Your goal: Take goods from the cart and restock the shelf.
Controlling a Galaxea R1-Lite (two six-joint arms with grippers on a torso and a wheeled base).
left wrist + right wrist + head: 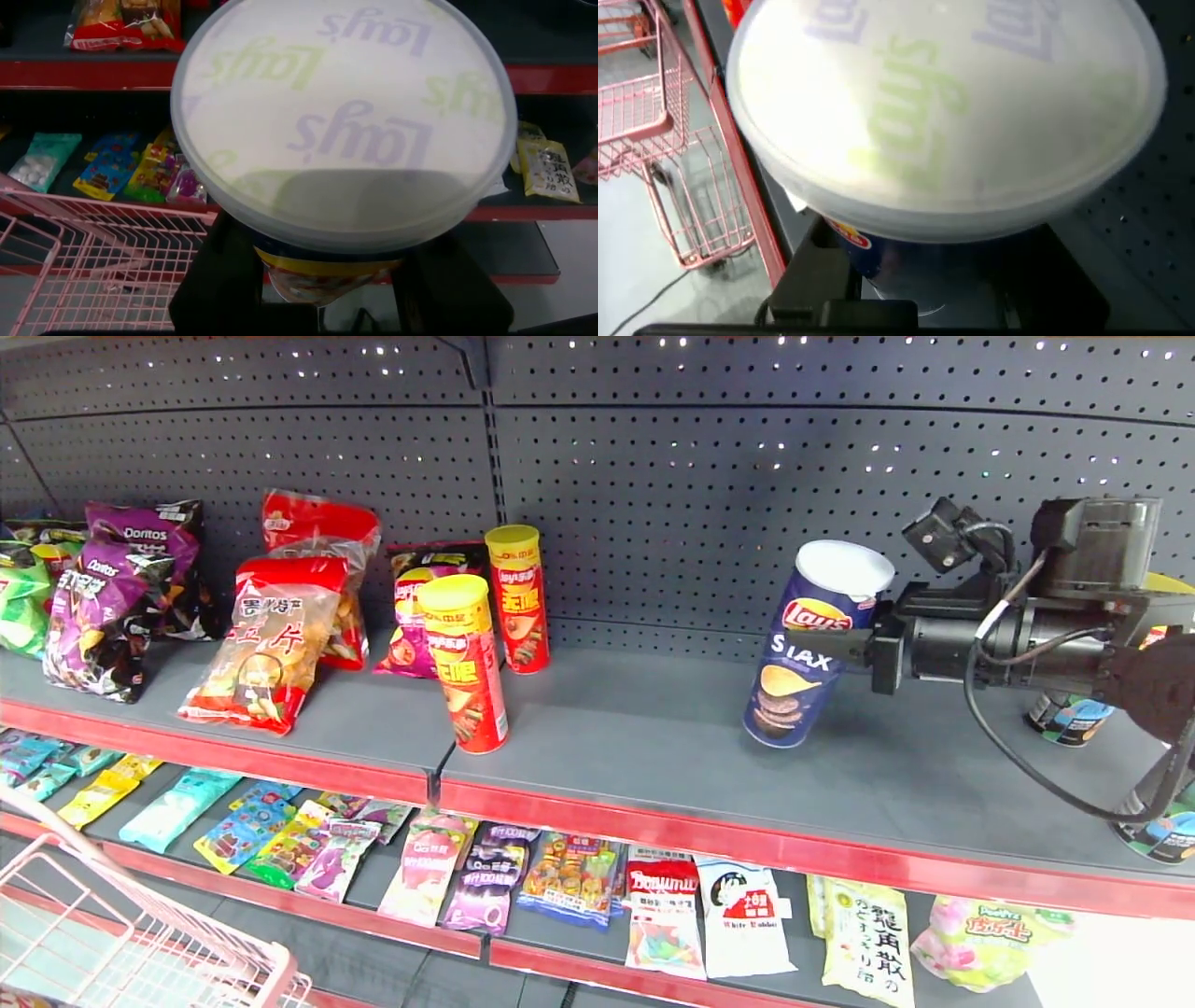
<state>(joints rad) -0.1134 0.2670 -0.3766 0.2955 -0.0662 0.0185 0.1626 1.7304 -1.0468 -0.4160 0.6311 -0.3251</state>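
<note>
Blue chips can (pixel 801 695) leans at the shelf (pixel 644 747), right gripper (pixel 826 649) jaws tight on it; let go crooked, it could tip and roll off. Left gripper (pixel 327 301) jaws hug a yellow can (pixel 341 121).

blue can (pixel 808 649): navy, white lid | yellow can (pixel 322 271): pale printed lid | 2 red cans (pixel 464 663) (pixel 518 597) left of blue can: yellow lids | shelf (pixel 635 737): grey, red lip | cart (pixel 140 943): pink
</note>
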